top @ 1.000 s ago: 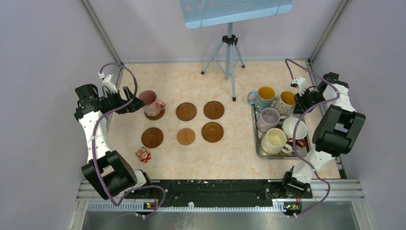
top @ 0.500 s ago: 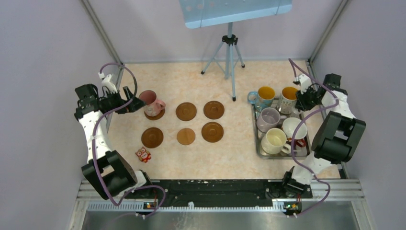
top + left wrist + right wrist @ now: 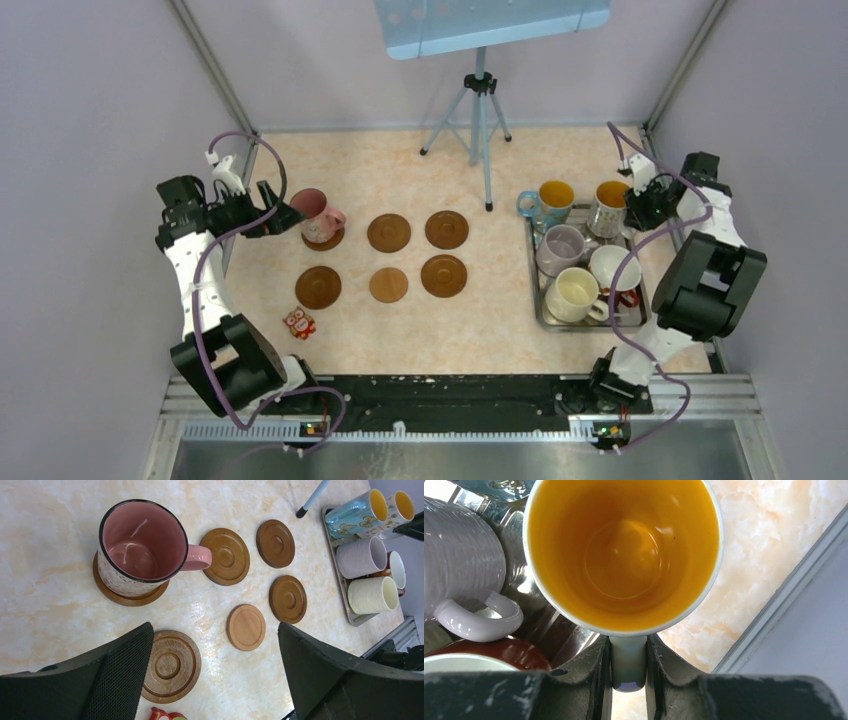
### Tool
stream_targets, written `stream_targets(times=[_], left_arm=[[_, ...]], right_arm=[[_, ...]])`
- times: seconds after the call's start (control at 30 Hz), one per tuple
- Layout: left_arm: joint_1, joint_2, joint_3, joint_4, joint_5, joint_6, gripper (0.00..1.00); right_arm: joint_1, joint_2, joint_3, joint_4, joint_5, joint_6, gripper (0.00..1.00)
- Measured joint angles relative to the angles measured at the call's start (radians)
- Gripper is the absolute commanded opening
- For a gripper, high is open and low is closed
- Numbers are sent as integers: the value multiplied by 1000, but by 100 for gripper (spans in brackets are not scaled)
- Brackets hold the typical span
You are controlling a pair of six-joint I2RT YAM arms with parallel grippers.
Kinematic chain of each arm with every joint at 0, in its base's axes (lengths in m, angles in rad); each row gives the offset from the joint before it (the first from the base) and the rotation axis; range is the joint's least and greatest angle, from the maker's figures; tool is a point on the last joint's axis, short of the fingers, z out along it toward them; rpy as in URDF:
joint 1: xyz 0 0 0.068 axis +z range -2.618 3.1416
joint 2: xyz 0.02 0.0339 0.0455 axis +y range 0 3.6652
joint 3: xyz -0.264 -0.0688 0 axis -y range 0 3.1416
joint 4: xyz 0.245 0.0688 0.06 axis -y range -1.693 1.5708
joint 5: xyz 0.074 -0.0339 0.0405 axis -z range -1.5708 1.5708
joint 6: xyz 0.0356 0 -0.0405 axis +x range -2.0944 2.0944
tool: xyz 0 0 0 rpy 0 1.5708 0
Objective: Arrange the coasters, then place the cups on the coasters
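Two arms extended | left gripper (image 3: 215,627) wide, empty, near pink mug (image 3: 140,550) | right gripper (image 3: 628,652) pinching handle (image 3: 628,672) of white mug (image 3: 624,555)

Mug shifts at the tray's far right corner

The right gripper (image 3: 641,203), clamped on the handle of the white patterned mug (image 3: 607,207), has drawn it slightly right and seemingly upward off the tray (image 3: 541,300); the arm's elbow swung right.

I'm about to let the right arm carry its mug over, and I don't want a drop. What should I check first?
1. Grip: right gripper shut on the handle of the white-patterned mug: ok.
2. Lift: that mug clear of the tray: cannot tell.
3. Targets: five bare coasters free: ok.
4. Other arm: left gripper open, apart from the pink mug: ok.
5. Placed cup: pink mug sits on its own coaster: ok.
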Motion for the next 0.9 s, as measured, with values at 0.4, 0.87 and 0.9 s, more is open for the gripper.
stream_targets(times=[0.4,0.87,0.9], left_arm=[[0,0,0,0,0,0,99],[0,0,0,0,-8,0,99],[0,0,0,0,-8,0,99]], right_arm=[[-6,64,25,-40,14,17,45],[-6,97,-27,50,-30,55,39],[-6,101,-27,51,-31,55,37]])
